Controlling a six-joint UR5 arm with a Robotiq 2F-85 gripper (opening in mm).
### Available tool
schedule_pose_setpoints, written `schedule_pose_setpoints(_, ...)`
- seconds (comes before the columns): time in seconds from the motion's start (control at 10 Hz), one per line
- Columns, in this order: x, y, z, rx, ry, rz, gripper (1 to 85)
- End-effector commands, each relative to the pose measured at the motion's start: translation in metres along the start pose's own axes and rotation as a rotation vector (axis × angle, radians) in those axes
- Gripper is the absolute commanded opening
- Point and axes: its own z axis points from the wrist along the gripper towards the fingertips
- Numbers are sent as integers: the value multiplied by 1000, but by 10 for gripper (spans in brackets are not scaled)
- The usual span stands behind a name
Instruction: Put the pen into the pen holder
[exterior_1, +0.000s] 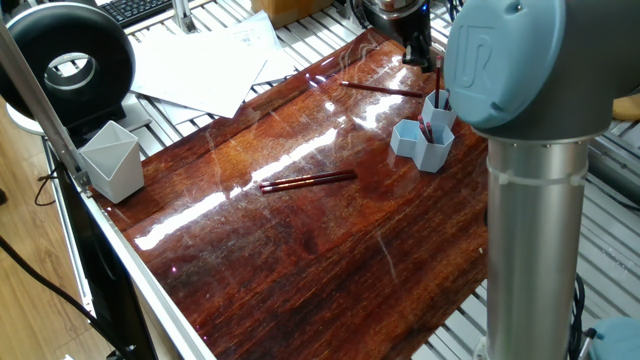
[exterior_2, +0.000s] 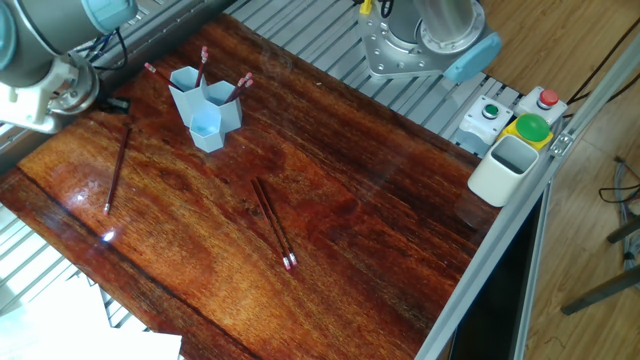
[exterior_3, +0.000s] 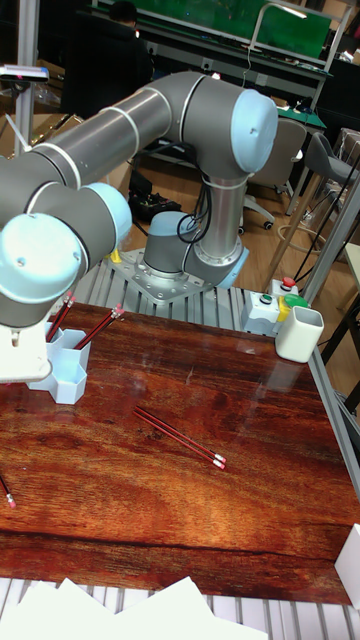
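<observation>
Hovered gripper (exterior_1: 417, 45) above single pen (exterior_1: 381, 89), just beside pen holder (exterior_1: 427, 133); jaw state impossible to tell; seemingly approach step; next, lower squarely over pen shaft, then close.

Grey tubular arm (exterior_3: 150, 120) with pale blue joint caps and black end effector (exterior_1: 415, 45).

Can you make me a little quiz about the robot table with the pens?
1. True or false: the light blue plastic pen holder of joined hexagonal tubes already has pens standing in it.
2. How many thin dark red pens lie side by side mid-table? A) two B) five
3. Fill in: the single dark red pen lying nearest the robot's black pincer rests on the ____ tabletop.

Key: 1 true; 2 A; 3 wooden
</observation>
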Motion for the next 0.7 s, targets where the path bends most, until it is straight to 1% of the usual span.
schedule_pose_setpoints(0.0,13,7,-1,-30,48,-16,243)
schedule_pose_setpoints(0.1,-4,13,4,-29,50,9,243)
schedule_pose_setpoints(0.2,-22,20,15,-21,49,9,243)
schedule_pose_setpoints(0.3,-35,24,24,-22,45,-14,310)
schedule_pose_setpoints(0.4,-47,30,32,-33,34,-11,330)
schedule_pose_setpoints(0.5,-52,31,34,-28,31,-5,327)
schedule_pose_setpoints(0.6,-51,31,32,-23,29,-9,327)
